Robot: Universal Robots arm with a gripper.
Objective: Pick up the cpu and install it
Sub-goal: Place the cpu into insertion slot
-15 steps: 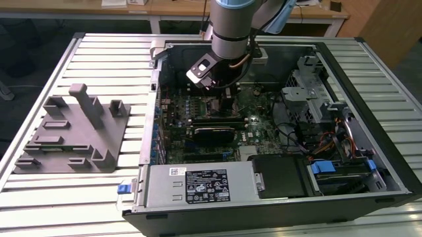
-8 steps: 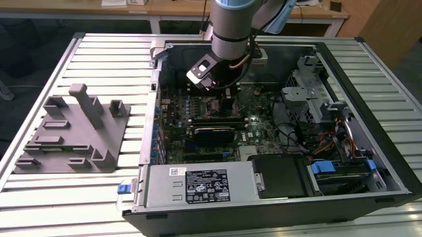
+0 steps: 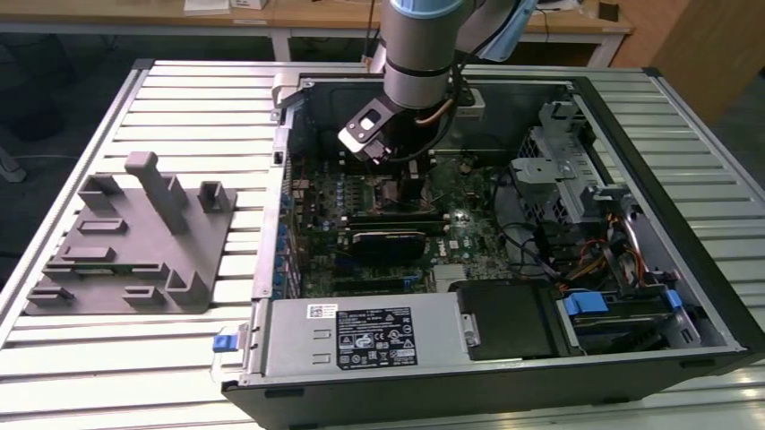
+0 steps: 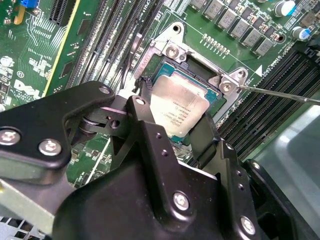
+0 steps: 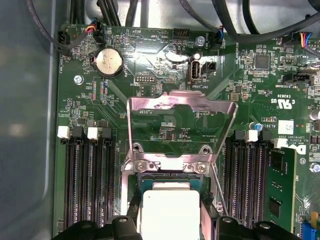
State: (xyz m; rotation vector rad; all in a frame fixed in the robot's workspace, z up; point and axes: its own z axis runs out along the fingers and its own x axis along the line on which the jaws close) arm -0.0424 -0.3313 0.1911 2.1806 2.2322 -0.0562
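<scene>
The cpu [image 4: 177, 105], a flat square chip with a pale silvery top, lies low in the open motherboard socket [image 4: 172, 50], level with its frame. My gripper [image 4: 172, 122] straddles it, one black finger against each of two opposite edges, shut on it. In the first wrist view the cpu [image 5: 170, 210] sits between the fingers just below the raised metal load plate [image 5: 180, 112]. In the exterior view the gripper [image 3: 385, 163] reaches down into the open computer case [image 3: 669, 116] over the board's upper middle.
A thin socket lever [image 4: 280, 93] sticks out beside the socket. Memory slots [image 5: 87, 185] flank it on both sides. Cables [image 3: 562, 260] and a drive cage [image 3: 562, 179] fill the case's right side, the power supply [image 3: 358, 336] its front. A grey fixture [image 3: 132, 242] stands left of the case.
</scene>
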